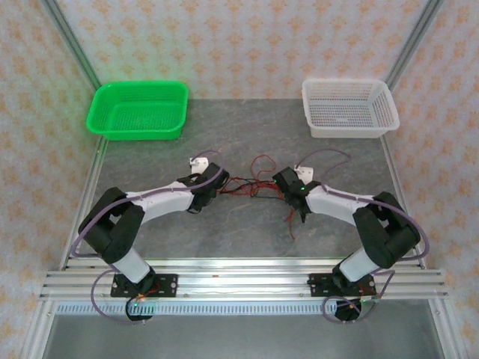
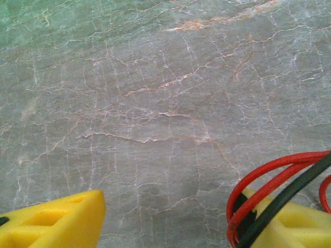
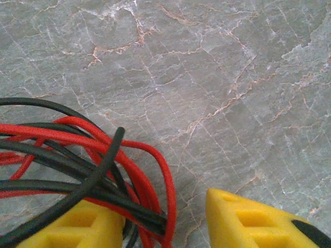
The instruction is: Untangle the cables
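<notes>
1. Left tool [image 2: 170, 206]: released, jaws set wide, bare counter [image 2: 155, 103] seen between them. A loop of the cables [image 2: 269, 178], red and black, is draped over the finger [image 2: 297, 225] at 5 o'clock of the wrist view. Nothing is pinched.
2. Right tool [image 3: 155, 206]: likewise released, with a gap between the yellow fingers [image 3: 253, 222]. Red and black strands are piled across the finger at 7 o'clock of that view. None is clamped.
3. Cables, seen from above: the tangle lies mid-counter, strung between the tools, with the left tool at its 9 o'clock and the right tool at its 3 o'clock. Loops rise toward 12 o'clock. One red strand trails toward 6 o'clock beside the right tool.
4. Step in hand, as judged: a proper grasp is to be taken so that strands can be drawn apart.
   - One strand per tool should be singled out, not the whole bundle.
   - Jaws should be closed only once the strand lies squarely between the pads, not hooked over one finger.
   - The pull is best made slowly, outward toward 9 and 3 o'clock, and eased wherever a knot is seen to tighten.
5. Pose: the left arm [image 1: 153, 202] and right arm [image 1: 348, 203] are folded at the elbow and reached low inward, wrists turned toward each other.
6. The green basket [image 1: 112, 127] at 11 o'clock and the white basket [image 1: 314, 123] at 1 o'clock stand well apart from the tangle.
</notes>
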`<state>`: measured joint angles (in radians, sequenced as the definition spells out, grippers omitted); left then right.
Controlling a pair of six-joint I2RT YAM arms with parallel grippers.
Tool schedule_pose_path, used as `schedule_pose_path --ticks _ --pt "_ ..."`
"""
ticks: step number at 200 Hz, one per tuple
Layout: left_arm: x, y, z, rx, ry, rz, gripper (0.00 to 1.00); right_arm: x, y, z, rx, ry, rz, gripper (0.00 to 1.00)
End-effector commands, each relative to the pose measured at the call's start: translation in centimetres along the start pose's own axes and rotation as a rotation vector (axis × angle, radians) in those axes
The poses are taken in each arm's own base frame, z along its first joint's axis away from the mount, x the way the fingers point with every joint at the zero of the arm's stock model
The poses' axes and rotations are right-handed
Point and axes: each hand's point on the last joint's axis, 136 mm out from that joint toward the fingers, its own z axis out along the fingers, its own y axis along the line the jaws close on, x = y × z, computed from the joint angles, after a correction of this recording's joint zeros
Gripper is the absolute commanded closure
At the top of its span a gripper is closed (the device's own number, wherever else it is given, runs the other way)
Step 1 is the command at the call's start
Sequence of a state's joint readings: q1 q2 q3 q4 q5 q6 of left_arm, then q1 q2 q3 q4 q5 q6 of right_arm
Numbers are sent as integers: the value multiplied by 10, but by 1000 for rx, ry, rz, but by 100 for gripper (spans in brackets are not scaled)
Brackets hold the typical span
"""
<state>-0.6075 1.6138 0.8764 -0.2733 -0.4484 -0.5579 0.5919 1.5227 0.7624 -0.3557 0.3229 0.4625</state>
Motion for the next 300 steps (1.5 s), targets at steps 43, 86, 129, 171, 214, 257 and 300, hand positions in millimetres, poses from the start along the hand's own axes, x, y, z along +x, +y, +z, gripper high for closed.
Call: schedule_pose_path --ticks 43,86,129,171,214,257,300 --pt "-29 6 -26 28 -51 2 20 -41 14 -72 -255 -60 118 40" --pt "-42 -5 -51 92 -81 -5 14 -50 41 -102 -423 -52 128 36" --pt "-41 -11 -67 125 -64 9 14 -54 71 -87 -379 -22 12 36" --pt "-25 -5 -67 124 -20 18 14 -44 93 -43 -260 33 -105 35" --pt "-15 -26 -70 246 5 -15 17 -32 102 -15 -197 65 -148 36" --pt "5 -50 -41 229 32 11 19 -23 102 -4 -163 78 -157 38" --pt "36 -36 4 59 62 16 20 -16 91 0 -123 78 -162 42"
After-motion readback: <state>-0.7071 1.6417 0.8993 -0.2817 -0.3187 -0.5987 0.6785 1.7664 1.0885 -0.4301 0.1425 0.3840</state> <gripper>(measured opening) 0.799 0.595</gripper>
